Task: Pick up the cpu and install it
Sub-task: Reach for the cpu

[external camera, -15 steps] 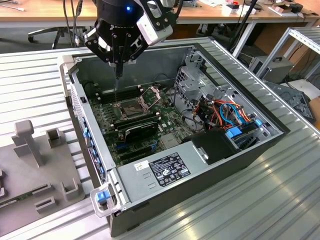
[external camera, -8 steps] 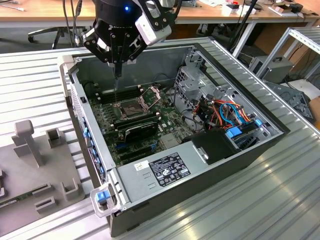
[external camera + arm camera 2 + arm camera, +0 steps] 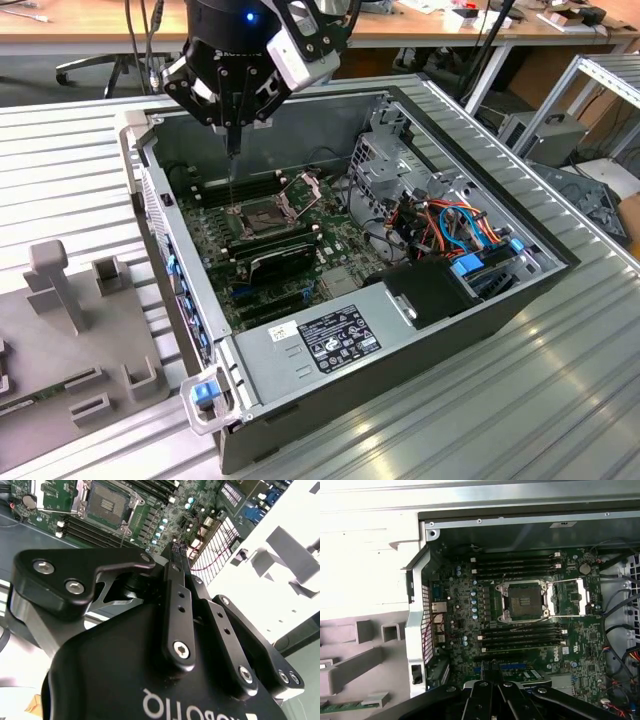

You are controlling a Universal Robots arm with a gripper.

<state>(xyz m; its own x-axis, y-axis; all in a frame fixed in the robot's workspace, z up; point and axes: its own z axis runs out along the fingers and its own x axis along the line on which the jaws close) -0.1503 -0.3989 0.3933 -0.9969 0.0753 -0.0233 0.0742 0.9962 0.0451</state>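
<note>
The computer case (image 3: 420, 380) lies open-topped, its walls well apart from my pincer (image 3: 232, 150). I point straight down near the open socket (image 3: 262, 213), fingers pressed together.

An open computer case (image 3: 480, 325) lies on its side on a ribbed metal table (image 3: 520, 420), filling the middle of the exterior view. Inside it lies a green motherboard (image 3: 210, 245), and its dark square socket (image 3: 262, 213) has the hinged metal frame (image 3: 570, 597) swung open beside it in the first wrist view. Black memory slots (image 3: 520, 637) run along both sides of the socket. A silver box with a label (image 3: 330, 340) sits in the case's near end, and orange and blue cables (image 3: 455, 222) bunch at centre right. A grey fixture tray (image 3: 55, 285) sits lower left, and a wooden desk (image 3: 80, 25) crosses the top.
</note>
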